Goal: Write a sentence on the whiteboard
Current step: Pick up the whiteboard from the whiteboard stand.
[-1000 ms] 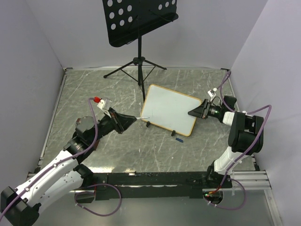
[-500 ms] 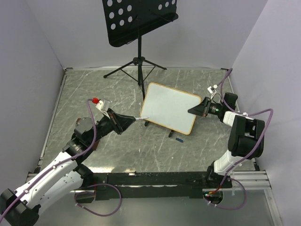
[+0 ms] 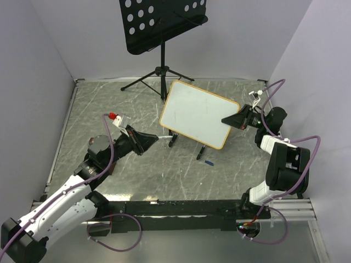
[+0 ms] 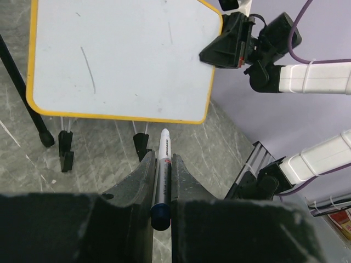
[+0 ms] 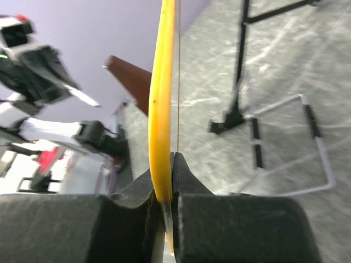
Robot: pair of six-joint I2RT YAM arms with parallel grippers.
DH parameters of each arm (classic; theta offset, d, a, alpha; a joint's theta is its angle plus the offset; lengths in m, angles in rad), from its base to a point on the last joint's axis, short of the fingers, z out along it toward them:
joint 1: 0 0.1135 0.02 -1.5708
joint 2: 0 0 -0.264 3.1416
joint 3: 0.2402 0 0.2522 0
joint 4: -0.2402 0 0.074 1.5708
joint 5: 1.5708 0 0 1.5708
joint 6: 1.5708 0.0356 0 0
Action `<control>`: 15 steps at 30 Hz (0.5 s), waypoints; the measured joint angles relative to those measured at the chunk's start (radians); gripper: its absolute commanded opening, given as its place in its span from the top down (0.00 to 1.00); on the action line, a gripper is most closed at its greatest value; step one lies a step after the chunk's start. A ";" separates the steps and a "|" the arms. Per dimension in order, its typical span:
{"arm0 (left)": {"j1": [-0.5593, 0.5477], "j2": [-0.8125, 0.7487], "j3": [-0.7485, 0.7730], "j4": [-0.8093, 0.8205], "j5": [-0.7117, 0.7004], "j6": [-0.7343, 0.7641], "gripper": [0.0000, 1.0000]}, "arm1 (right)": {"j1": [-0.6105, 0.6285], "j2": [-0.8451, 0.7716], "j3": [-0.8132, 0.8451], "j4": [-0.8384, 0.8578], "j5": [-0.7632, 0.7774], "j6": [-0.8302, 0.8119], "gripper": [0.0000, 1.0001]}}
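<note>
Right gripper (image 3: 225,120) clamped on right edge of whiteboard (image 3: 196,112) — board tilted, just before music stand (image 3: 162,22). Left gripper (image 3: 154,140) closed around marker (image 4: 163,160) — tip pointing at board, just short of its lower edge.

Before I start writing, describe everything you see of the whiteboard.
The whiteboard is a small white rectangle in a thin yellowish, wood-like frame with rounded corners, tilted up on black feet that rest on the grey table. Its face is blank but for a few faint strokes; no words yet. The right fingers clamp its right edge; nothing else touches it.
</note>
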 measured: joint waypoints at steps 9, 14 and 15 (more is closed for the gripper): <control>0.008 0.000 0.054 -0.006 -0.001 0.014 0.99 | -0.003 0.011 -0.011 0.268 -0.057 0.481 1.00; 0.010 -0.015 0.069 -0.018 -0.004 0.026 0.99 | 0.015 0.016 -0.007 0.294 -0.062 0.565 1.00; 0.011 -0.016 0.073 -0.027 -0.004 0.027 0.99 | 0.030 0.014 -0.002 0.296 -0.062 0.576 1.00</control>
